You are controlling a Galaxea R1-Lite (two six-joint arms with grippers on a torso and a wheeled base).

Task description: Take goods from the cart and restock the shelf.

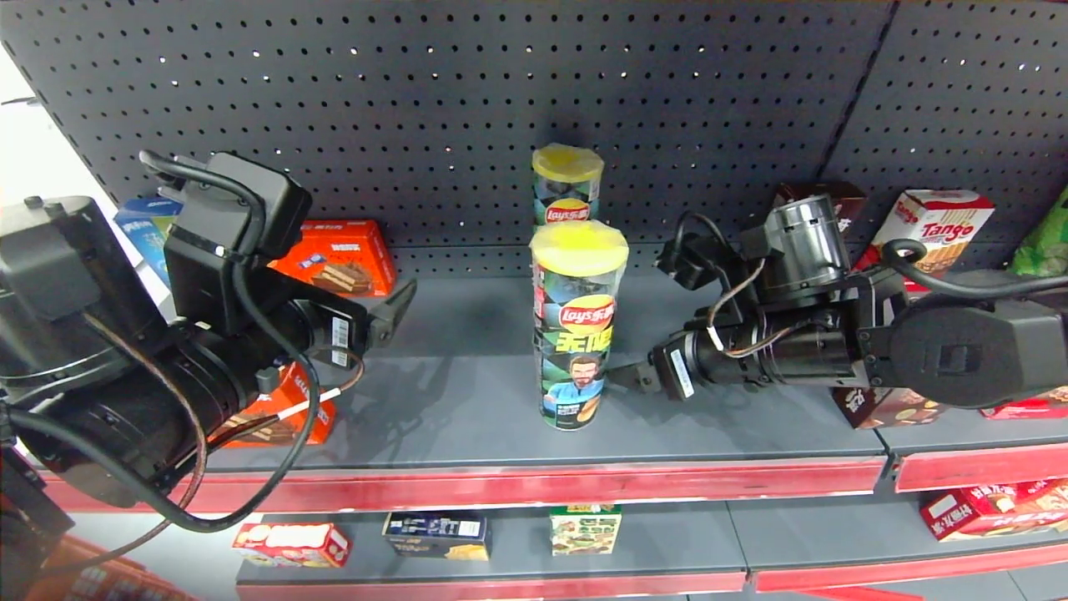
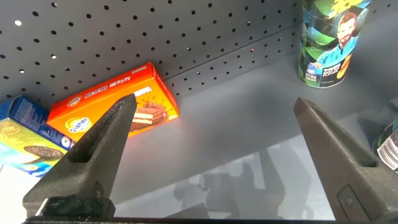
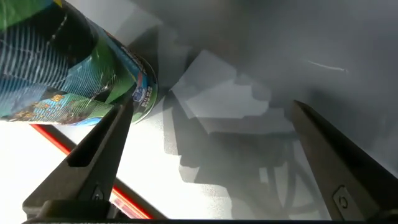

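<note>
Two tall chip cans with yellow lids stand upright on the grey shelf (image 1: 467,417). The front chip can (image 1: 578,325) is mid-shelf and the rear chip can (image 1: 567,184) is against the pegboard. My right gripper (image 1: 624,376) is low on the shelf just right of the front can's base, open with nothing in it. In the right wrist view the can (image 3: 68,74) lies beside one finger (image 3: 102,155), outside the right gripper (image 3: 210,109). My left gripper (image 1: 400,302) hovers open left of the cans. The left gripper (image 2: 214,106) has only bare shelf between its fingers, with the can (image 2: 326,43) farther off.
Orange biscuit boxes (image 1: 346,255) (image 2: 115,102) and a blue box (image 2: 25,130) lie at the shelf's left. A wafer box (image 1: 943,221) and brown boxes (image 1: 884,405) stand behind my right arm. A red lip (image 1: 542,484) edges the shelf. Small boxes (image 1: 438,534) sit on the lower shelf.
</note>
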